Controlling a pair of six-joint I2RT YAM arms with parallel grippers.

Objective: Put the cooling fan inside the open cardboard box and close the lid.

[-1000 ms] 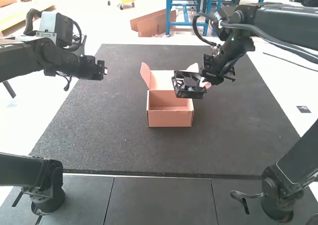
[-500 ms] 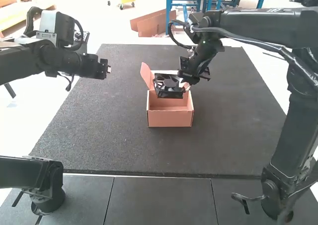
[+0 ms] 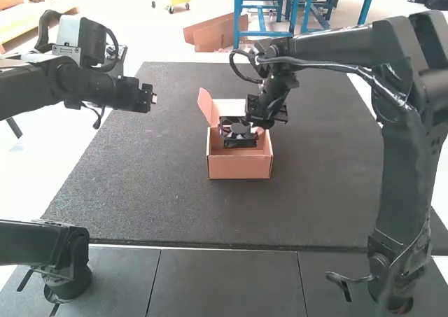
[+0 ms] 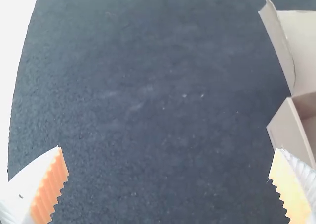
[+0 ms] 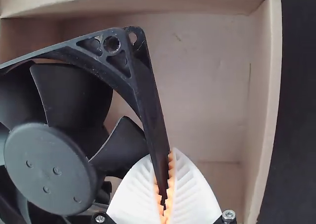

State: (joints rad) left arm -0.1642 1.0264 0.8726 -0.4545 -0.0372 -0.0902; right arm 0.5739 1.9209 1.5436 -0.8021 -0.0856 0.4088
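Observation:
A black cooling fan [image 3: 236,131] hangs tilted in the mouth of the open cardboard box [image 3: 239,161], partly below its rim. My right gripper [image 3: 260,119] is shut on the fan's frame edge; in the right wrist view the white ribbed fingers [image 5: 190,189] pinch the thin black frame of the fan [image 5: 64,150] above the box floor [image 5: 207,85]. The lid flap [image 3: 205,105] stands up at the box's far left. My left gripper [image 3: 148,97] hovers over the mat left of the box, open, its orange pads [image 4: 48,190] wide apart with nothing between them.
The box sits mid-way on a black mat [image 3: 140,184]; the left wrist view shows a corner of the box [image 4: 291,125] and its flap [image 4: 279,36] at the edge. Bare mat lies in front of and to both sides of the box.
My right gripper has carried the fan leftward and down, from beside the box's right rim into the box opening. The left arm has barely shifted.

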